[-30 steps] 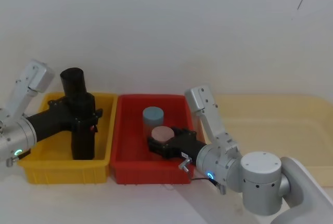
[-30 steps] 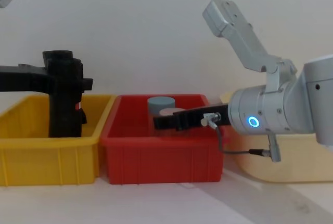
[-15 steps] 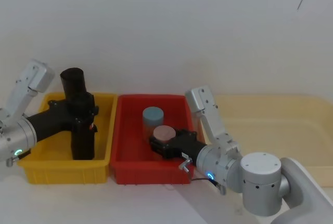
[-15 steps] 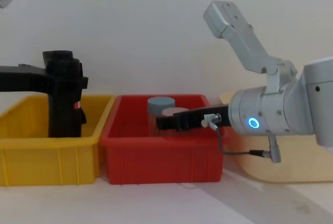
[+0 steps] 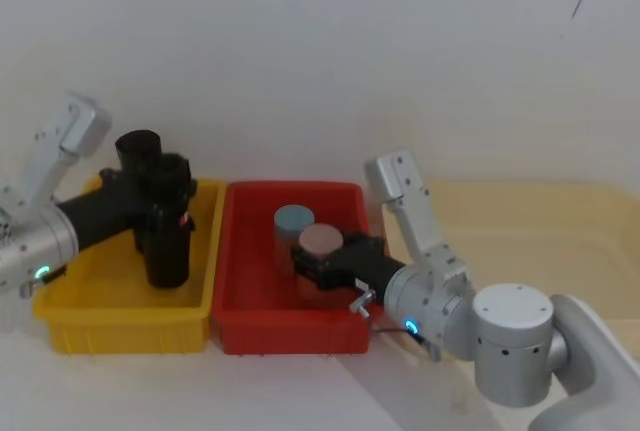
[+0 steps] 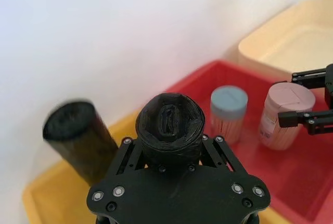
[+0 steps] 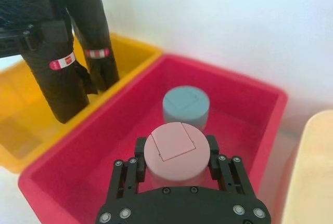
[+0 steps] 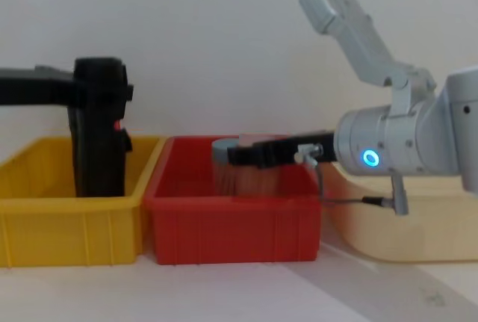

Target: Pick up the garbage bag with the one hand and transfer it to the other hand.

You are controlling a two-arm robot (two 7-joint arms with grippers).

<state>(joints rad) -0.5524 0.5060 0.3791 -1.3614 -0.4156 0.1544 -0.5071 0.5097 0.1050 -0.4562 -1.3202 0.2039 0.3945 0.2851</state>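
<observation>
Garbage bag point(image 5: 168, 251) is upright in the yellow bin point(image 5: 120, 323), the left gripper point(image 5: 170, 196) with jaws clenched around its upper half; a second roll point(image 7: 93, 31) stands just behind. Right gripper point(image 5: 320, 263) is over the red bin point(image 5: 290, 333), jaws grasping the pink-lidded jar point(image 5: 320, 243) beside the blue-lidded jar point(image 5: 292, 221).

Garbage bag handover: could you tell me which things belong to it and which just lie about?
Job: garbage bag, left claw gripping it, right claw.
Idle: second roll, pink-lidded jar in right claw, blue-lidded jar, yellow bin, red bin.
</observation>
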